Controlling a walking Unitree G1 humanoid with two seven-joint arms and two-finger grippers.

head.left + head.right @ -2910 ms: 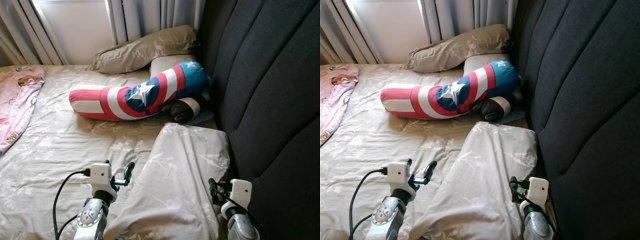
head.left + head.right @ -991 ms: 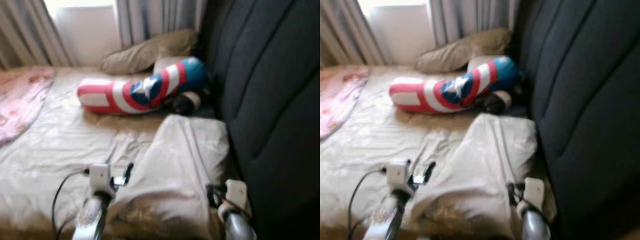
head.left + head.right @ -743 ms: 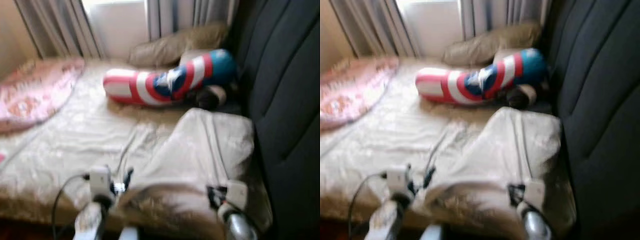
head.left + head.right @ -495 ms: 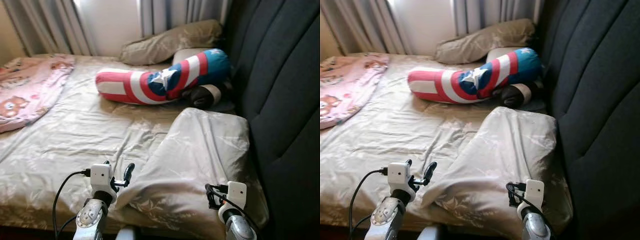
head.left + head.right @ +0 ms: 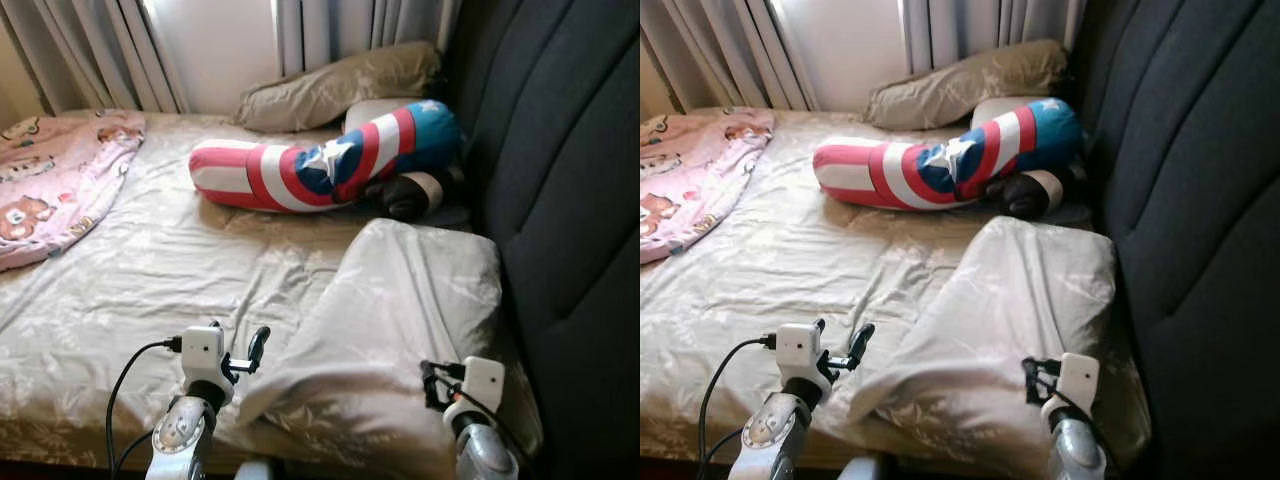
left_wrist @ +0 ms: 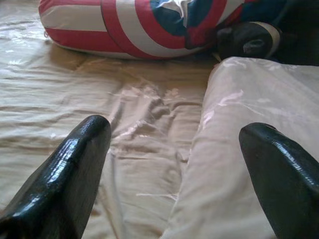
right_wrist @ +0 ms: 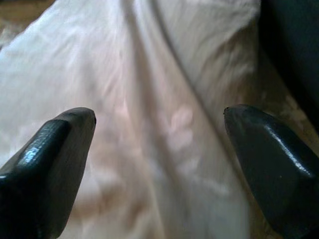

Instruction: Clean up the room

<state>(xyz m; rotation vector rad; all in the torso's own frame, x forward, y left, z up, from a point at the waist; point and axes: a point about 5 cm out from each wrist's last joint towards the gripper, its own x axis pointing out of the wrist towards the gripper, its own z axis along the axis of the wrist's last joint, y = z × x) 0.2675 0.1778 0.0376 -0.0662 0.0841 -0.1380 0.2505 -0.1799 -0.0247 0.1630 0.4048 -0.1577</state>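
Note:
A large beige pillow (image 5: 400,310) lies on the bed right in front of me, against the dark headboard (image 5: 560,150). My left gripper (image 5: 238,345) hovers open at the pillow's left edge; in its wrist view the fingers (image 6: 65,169) straddle the seam between sheet and pillow. My right gripper (image 5: 437,385) hangs open over the pillow's near right corner, and its wrist view has pillow fabric (image 7: 159,99) between the wide-spread fingertips. Further back lies a red, white and blue star bolster (image 5: 320,165), with a dark round cushion (image 5: 405,192) tucked beside it.
A second beige pillow (image 5: 340,85) leans against the curtains (image 5: 100,50) at the back. A pink printed blanket (image 5: 55,180) covers the bed's far left. The rumpled beige sheet (image 5: 150,270) spreads between them, and the bed's front edge runs just below my grippers.
The whole picture has shifted: the camera moved back and left, bringing in more of the pink blanket and the bed's front edge. Both grippers stay open in the same pose.

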